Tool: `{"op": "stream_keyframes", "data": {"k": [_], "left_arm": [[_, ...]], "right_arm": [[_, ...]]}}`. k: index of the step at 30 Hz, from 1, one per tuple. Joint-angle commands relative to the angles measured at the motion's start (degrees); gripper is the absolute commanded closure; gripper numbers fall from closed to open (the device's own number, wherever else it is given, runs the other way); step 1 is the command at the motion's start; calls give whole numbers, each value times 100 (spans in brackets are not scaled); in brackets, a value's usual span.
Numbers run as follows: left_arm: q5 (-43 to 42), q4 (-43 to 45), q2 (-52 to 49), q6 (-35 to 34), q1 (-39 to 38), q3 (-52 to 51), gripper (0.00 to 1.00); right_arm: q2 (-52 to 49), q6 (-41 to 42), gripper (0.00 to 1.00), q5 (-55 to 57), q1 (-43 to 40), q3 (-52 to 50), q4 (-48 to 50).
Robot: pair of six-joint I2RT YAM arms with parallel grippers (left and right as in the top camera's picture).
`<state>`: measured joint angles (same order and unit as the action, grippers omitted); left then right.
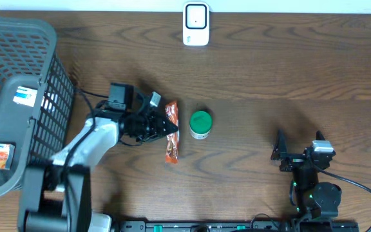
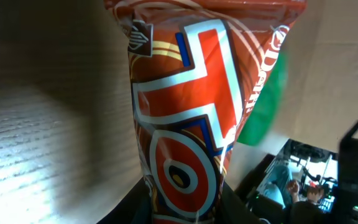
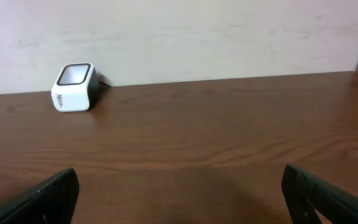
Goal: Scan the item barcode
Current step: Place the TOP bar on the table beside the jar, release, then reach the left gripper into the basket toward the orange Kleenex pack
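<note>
Wooden table (image 1: 256, 84) throughout. At lower right, the right gripper (image 1: 279, 149) is raised, fingers spread wide. From lower left the left arm (image 1: 89, 138) stretches to mid-frame, where the left gripper (image 1: 160, 127) pinches the orange snack packet (image 1: 171, 136) beside a green-lidded tub (image 1: 200, 124). The scanner (image 1: 196, 24) stands at top centre.

Grey basket (image 1: 53, 103) left, green-lid tub (image 1: 200, 124) centre

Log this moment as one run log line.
left gripper: shut on snack packet | right gripper: open, empty | scanner: far table edge, nothing presented | green-lidded jar: beside snack packet
</note>
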<state>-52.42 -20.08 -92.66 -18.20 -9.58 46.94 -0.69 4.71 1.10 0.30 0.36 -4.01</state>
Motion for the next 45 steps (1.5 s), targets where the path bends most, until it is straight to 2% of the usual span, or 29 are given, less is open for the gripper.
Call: {"op": "stream_keyframes", "data": {"k": [1,6,8,10,13,14,15,20,23,27,29,31,36,38,40,42,45], "left_arm": [[-90,166,-557,7,-118,-33,74],[-87,313,-966,9,-203,-33,73],[-17,330,-1001,9,-201,-33,63],[240,330,-988,7,-201,-33,62],[348,378,-986,7,-201,-31,36],[354,391,-949,7,-201,-22,14],[367,393,-896,7,-201,-20,9],[1071,66,133,-15,-304,-15,8],[2011,-575,1364,-44,-378,144,8],[2804,-1233,2653,-55,-378,520,8],[3742,-1687,3615,-57,-356,1113,7],[4385,-1998,3945,-57,-273,1650,7],[5268,-2924,3906,-48,354,3364,7],[5355,-3497,3536,-35,1010,4487,7],[5357,-3864,3241,-35,1491,5128,7],[5357,-4273,2907,-66,2044,5685,7],[5359,-4876,2400,-459,3062,6168,7]], "right_arm": [[31,-72,1,33,55,-4,-17],[31,-72,1,33,55,-4,-17],[31,-72,1,33,55,-4,-17],[31,-72,1,33,55,-4,-17],[31,-72,1,33,55,-4,-17],[31,-72,1,33,55,-4,-17],[31,-72,1,33,55,-4,-17],[31,-72,1,33,55,-4,-17],[31,-72,1,33,55,-4,-17],[31,-72,1,33,55,-4,-17],[31,-72,1,33,55,-4,-17],[31,-72,1,33,55,-4,-17],[31,-72,1,33,55,-4,-17],[31,-72,1,33,55,-4,-17],[31,-72,1,31,55,-4,-17],[31,-72,1,33,55,-4,-17],[31,-72,1,33,55,-4,-17]]}}
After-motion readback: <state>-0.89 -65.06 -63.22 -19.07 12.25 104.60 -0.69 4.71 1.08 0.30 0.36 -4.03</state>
